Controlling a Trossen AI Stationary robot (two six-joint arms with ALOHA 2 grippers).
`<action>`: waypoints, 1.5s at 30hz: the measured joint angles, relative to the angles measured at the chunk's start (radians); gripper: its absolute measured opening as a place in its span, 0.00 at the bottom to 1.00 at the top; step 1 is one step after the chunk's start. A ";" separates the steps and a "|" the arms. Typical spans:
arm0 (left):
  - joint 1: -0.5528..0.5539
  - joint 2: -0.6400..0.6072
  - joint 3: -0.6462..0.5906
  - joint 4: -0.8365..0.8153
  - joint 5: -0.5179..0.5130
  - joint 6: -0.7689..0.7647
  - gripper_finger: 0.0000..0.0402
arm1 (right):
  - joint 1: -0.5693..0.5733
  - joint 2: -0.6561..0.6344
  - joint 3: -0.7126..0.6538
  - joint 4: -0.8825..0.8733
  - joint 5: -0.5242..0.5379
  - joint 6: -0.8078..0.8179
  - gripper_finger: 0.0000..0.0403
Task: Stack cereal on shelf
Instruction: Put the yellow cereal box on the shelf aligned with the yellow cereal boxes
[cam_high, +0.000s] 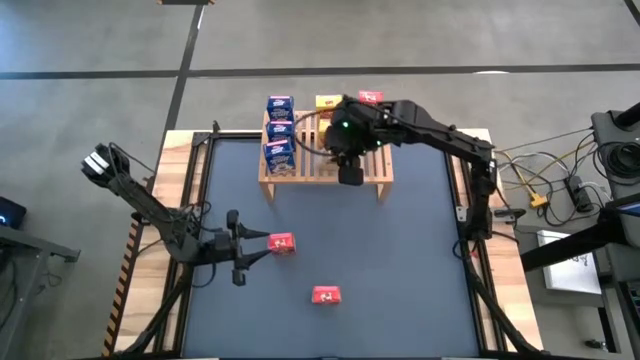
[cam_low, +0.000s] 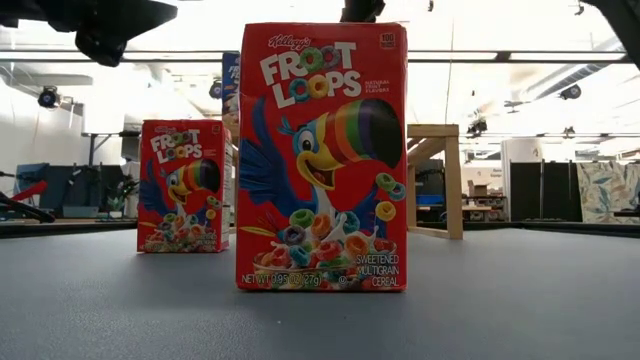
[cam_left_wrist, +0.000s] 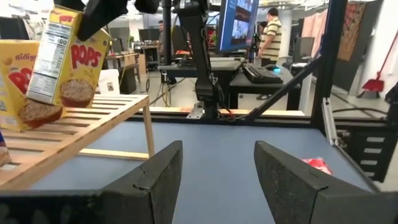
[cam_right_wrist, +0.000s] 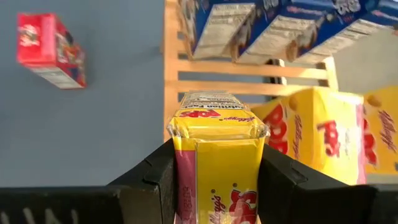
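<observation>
The wooden shelf stands at the table's far side. Three blue cereal boxes stand on its left part, and yellow boxes stand farther right. My right gripper hovers over the shelf's middle, shut on a yellow cereal box. In the high view the arm hides that box. Two red boxes stand upright on the table: one just beside my left gripper, one nearer the front edge. My left gripper is open and level, with nothing between its fingers. My right gripper pinches the yellow box between its two fingers, one on each of two opposite sides. The fingers come slanting down from above onto the box's upper part. The box hangs tilted, lifted above the shelf's slats.
A red box and a yellow one show at the shelf's far edge. The shelf's right part has bare slats. Black frame rails border the blue table. People stand in the room beyond.
</observation>
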 joint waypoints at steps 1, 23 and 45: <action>0.000 0.003 0.001 0.000 0.000 0.013 0.46 | -0.004 0.012 0.025 -0.010 -0.019 -0.007 0.37; 0.003 0.002 0.006 0.000 -0.001 0.068 0.46 | -0.026 0.092 0.069 -0.056 -0.044 -0.070 0.38; 0.003 0.002 0.006 -0.001 -0.001 0.067 0.46 | -0.030 0.105 0.069 -0.063 -0.015 -0.064 0.50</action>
